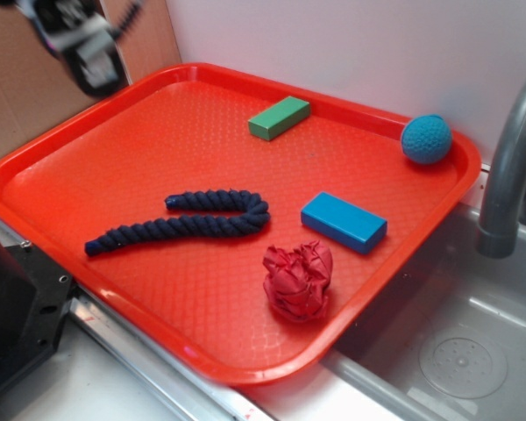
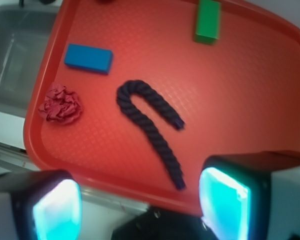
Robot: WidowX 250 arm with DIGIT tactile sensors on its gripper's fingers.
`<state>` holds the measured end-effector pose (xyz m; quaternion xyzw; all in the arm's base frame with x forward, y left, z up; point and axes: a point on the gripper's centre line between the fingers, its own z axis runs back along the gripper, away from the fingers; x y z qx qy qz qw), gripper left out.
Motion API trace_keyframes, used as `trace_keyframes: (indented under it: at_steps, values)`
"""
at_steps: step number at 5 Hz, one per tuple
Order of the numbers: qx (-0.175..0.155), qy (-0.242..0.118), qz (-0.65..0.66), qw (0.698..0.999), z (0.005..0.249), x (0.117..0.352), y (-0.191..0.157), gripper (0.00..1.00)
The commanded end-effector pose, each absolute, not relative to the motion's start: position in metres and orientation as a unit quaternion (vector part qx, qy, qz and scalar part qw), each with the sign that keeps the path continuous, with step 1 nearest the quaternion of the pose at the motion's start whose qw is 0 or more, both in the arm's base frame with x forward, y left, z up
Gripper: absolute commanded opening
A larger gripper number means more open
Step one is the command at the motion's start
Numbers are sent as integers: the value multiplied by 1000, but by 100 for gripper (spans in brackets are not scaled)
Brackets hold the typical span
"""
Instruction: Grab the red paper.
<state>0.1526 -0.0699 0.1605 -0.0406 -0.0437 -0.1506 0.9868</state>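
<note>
A smooth orange-red plastic tray (image 1: 61, 149) with a raised rim and a fine textured floor is seen to hold five things: a crumpled wad of deep red paper (image 1: 297, 281), a rectangular blue block (image 1: 343, 222), a rectangular green block (image 1: 279, 117), a dark navy twisted rope (image 1: 184, 220) bent into a hook, and a teal knitted ball (image 1: 425, 139) resting against the far rim. A grey metal sink basin (image 1: 460, 351) with a curved grey tap (image 1: 508, 167) is set just beside the tray.

No brand, label or writing can be read anywhere.

The gripper (image 2: 140, 202) is held above the tray's edge, well apart from everything in it, with nothing between its two fingers (image 2: 225, 200), which are spread wide. In the wrist view the red paper is found ahead and to the left of the gripper, near the tray's rim on the sink side, with the blue block just beyond it. The rope lies directly ahead, the green block farthest off. Bare tray floor is left all around the paper, apart from the rim close by.
</note>
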Motion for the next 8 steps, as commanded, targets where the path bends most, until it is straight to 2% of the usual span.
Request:
trace_keyframes:
  at_steps: [1,2,3,4,5,6,7,8]
  values:
    - [-50,-80,-296,950,100,181,-124,100]
    - [-74,-84,-313,943,73,188,-146,100]
    - [-91,-58,-353,929,52,186,-172,100]
    - [-112,-51,-372,920,54,179,-186,100]
    - [-105,-47,-393,912,55,172,-197,100]
    - [-124,-65,-405,903,60,172,-201,100]
    - [-130,-56,-415,899,59,167,-207,100]
    - [-122,-24,-405,906,52,165,-201,100]
